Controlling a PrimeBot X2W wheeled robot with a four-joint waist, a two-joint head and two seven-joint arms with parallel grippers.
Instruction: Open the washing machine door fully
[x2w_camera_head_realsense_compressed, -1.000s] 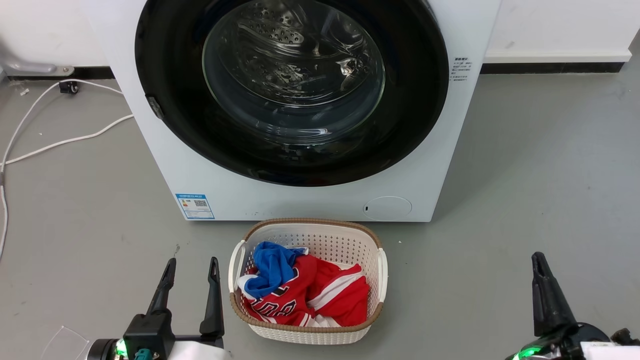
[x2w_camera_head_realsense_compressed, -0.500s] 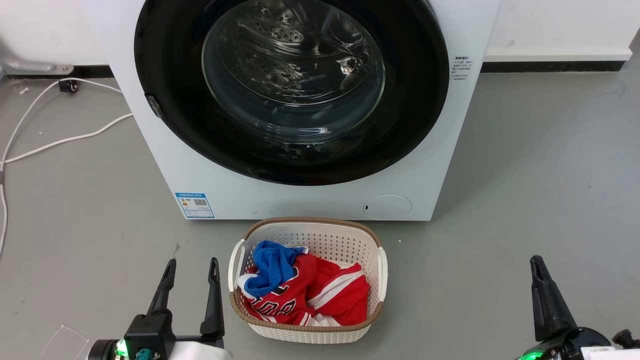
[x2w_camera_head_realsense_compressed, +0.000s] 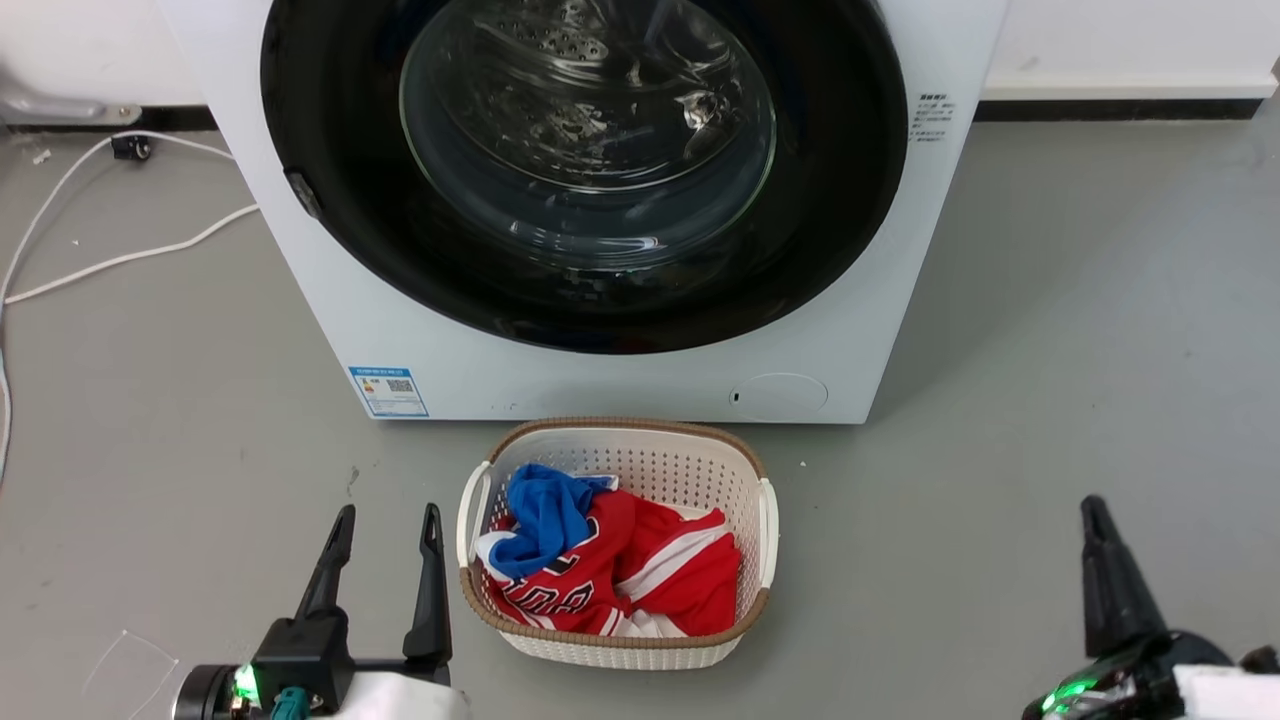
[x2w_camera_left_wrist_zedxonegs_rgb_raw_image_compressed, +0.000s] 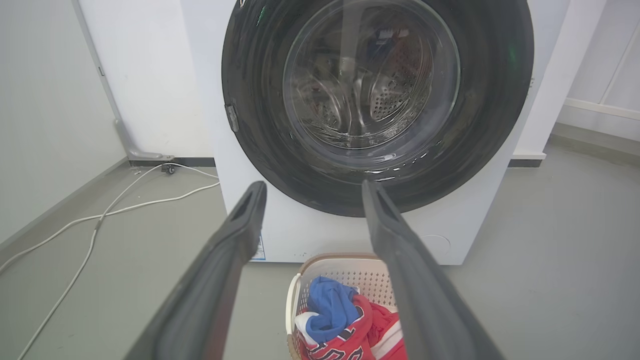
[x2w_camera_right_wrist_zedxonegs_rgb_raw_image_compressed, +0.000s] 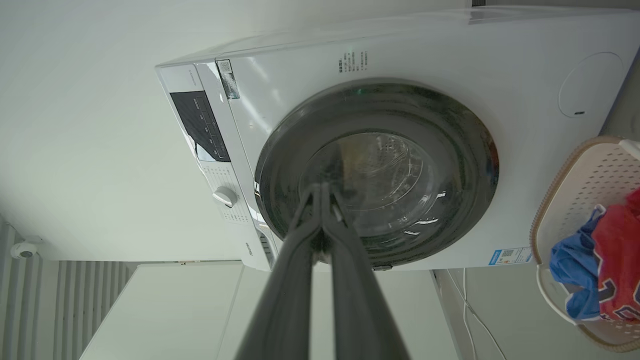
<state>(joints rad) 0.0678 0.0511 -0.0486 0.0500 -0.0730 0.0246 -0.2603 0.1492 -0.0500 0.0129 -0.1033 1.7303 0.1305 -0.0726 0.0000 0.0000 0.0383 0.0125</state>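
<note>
Both end effectors hover apart from the door.

Glossy black washing machine door, glass window.

A bare laundry space, perhaps a utility or test room. A white front-loading washing machine stands on a smooth grey floor against plain white walls, ahead of the left pincer. A woven-rimmed laundry basket holding red and blue clothes sits just right of that pincer. Loose white cables trail across the floor ahead and to its left.
</note>
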